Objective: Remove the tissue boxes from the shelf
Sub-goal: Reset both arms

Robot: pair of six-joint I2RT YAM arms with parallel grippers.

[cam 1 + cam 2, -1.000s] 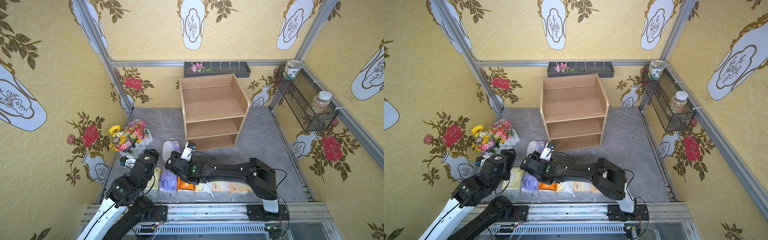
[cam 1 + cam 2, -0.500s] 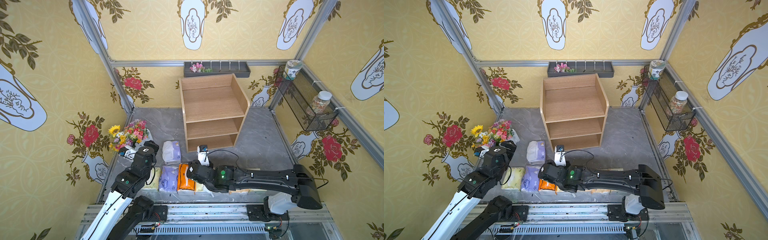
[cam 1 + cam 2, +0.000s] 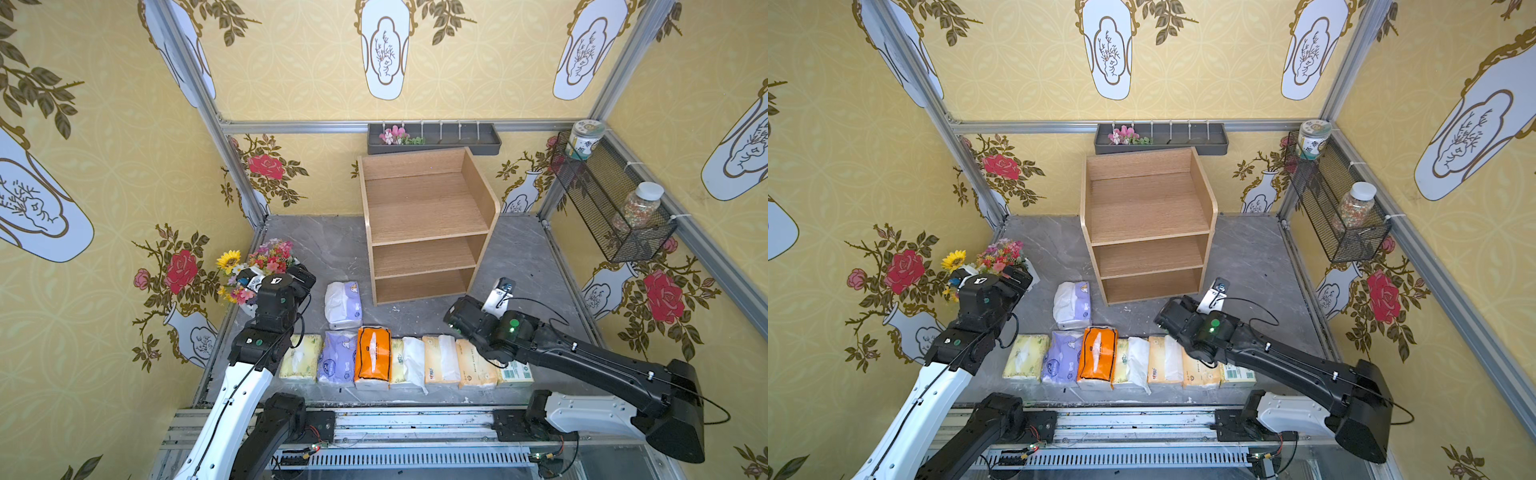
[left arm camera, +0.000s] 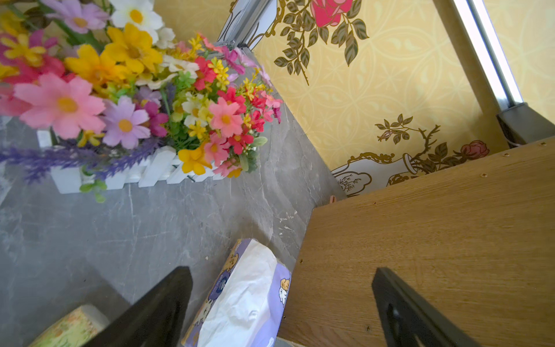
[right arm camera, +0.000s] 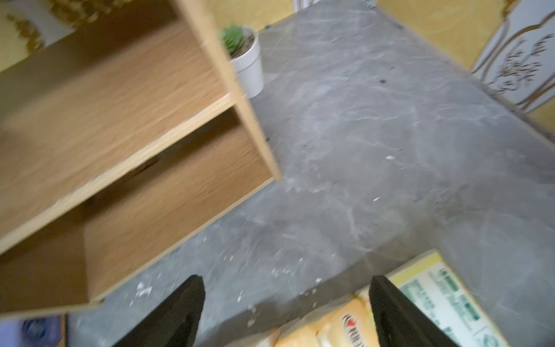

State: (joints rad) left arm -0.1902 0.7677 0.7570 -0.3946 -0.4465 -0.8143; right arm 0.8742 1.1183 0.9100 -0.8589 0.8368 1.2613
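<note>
The wooden shelf point(image 3: 424, 224) point(image 3: 1146, 224) stands with all three tiers bare. Several tissue boxes lie in a row near the front edge, among them a lavender one point(image 3: 337, 358), an orange one point(image 3: 372, 355) and a white one with green print point(image 3: 515, 372). Another lavender pack point(image 3: 343, 303) point(image 4: 249, 294) lies alone by the shelf's left front corner. My left gripper point(image 3: 301, 277) point(image 4: 281, 269) hangs open to the left of that pack. My right gripper point(image 3: 455, 316) point(image 5: 286, 278) is open with nothing in it, over the floor behind the row's right end.
A white fence planter of flowers point(image 3: 266, 266) stands right behind my left wrist. A small potted plant point(image 5: 244, 57) sits behind the shelf. A dark grey tray point(image 3: 434, 139) hangs on the back wall, and a black wire basket point(image 3: 611, 208) with jars on the right wall.
My right arm has swung from the lone lavender pack across to the right, and its jaws have opened wider. The left arm has pulled back towards the flowers.
</note>
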